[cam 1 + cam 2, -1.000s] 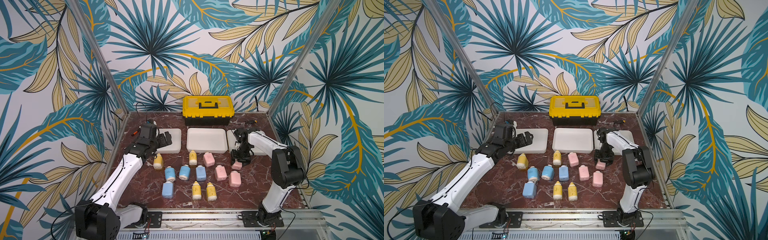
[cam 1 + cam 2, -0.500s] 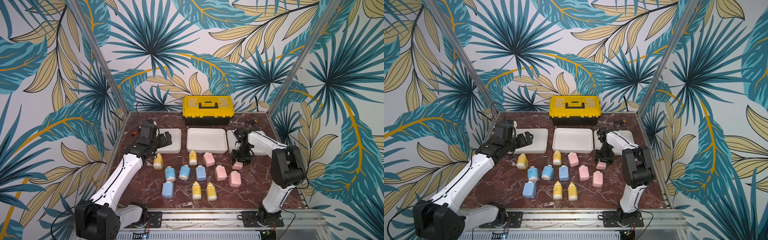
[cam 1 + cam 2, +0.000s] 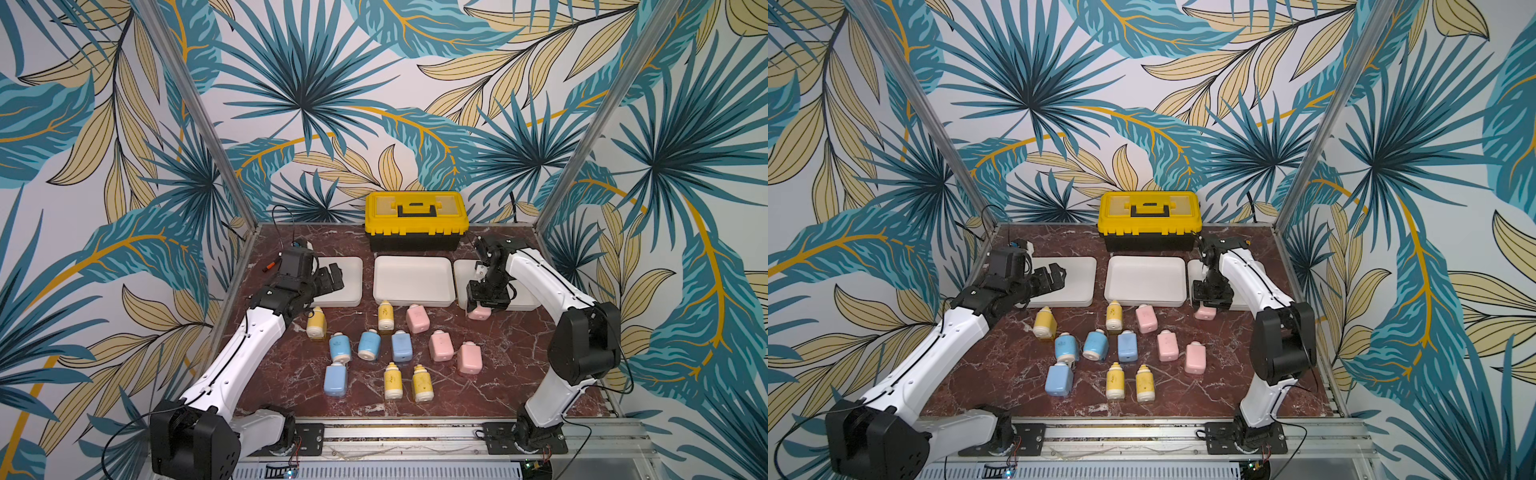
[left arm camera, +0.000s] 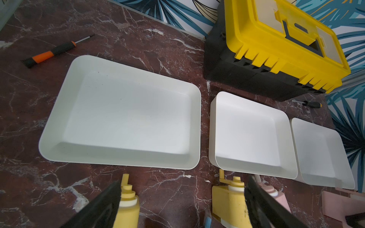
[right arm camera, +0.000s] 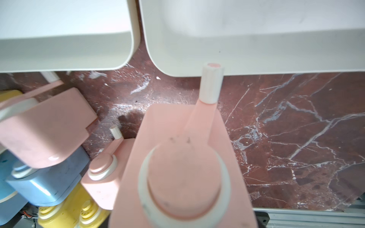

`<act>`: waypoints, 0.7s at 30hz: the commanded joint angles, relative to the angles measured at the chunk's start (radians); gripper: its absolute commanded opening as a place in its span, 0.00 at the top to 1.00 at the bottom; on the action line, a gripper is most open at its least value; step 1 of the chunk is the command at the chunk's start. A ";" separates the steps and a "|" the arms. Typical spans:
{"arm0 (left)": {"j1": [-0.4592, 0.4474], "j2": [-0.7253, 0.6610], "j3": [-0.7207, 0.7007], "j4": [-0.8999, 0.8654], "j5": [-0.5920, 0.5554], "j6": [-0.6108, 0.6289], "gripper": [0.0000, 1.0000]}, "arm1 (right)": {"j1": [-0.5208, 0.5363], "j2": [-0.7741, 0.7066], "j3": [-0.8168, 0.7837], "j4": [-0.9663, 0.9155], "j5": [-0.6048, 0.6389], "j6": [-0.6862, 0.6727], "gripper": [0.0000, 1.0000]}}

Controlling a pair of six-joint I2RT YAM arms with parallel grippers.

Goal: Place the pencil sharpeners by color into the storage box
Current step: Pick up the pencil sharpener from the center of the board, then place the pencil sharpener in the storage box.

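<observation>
- Marble tabletop (image 3: 498, 374), red-brown, framed by leaf-print walls; the storage box (image 3: 411, 278) is three white trays in a row.
- The left gripper (image 3: 332, 275) hangs over the left tray (image 3: 353, 274), fingers (image 4: 102, 209) spread wide, holding nothing.
- Eleven loose sharpeners (image 3: 401, 347) sit on the marble before the trays.
- The right gripper (image 3: 482, 309) pinches a pink sharpener (image 5: 183, 177) just before the right tray (image 3: 463, 274). The sharpener's long axis runs up into the gripper, cap uppermost, and its thin crank (image 5: 210, 84) points at that tray.
</observation>
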 commanded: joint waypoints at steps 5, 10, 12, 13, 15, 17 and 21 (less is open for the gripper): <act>-0.004 0.000 -0.004 -0.011 -0.012 0.016 0.01 | -0.004 0.038 0.193 -0.157 0.072 -0.062 0.67; -0.004 -0.004 -0.003 -0.013 -0.013 0.025 0.01 | -0.027 0.141 0.323 -0.191 0.086 -0.099 0.67; -0.003 -0.010 -0.007 -0.013 -0.016 0.029 0.01 | -0.045 0.187 0.358 -0.191 0.080 -0.116 0.68; -0.004 -0.013 -0.009 -0.013 -0.017 0.030 0.01 | -0.054 0.207 0.372 -0.191 0.076 -0.122 0.68; -0.004 -0.016 -0.013 -0.013 -0.017 0.032 0.01 | -0.070 0.250 0.400 -0.191 0.070 -0.131 0.68; -0.003 -0.016 -0.015 -0.012 -0.020 0.033 0.01 | -0.081 0.282 0.420 -0.183 0.073 -0.137 0.68; -0.003 -0.008 -0.013 -0.013 -0.016 0.039 0.01 | -0.100 0.338 0.458 -0.158 0.053 -0.144 0.68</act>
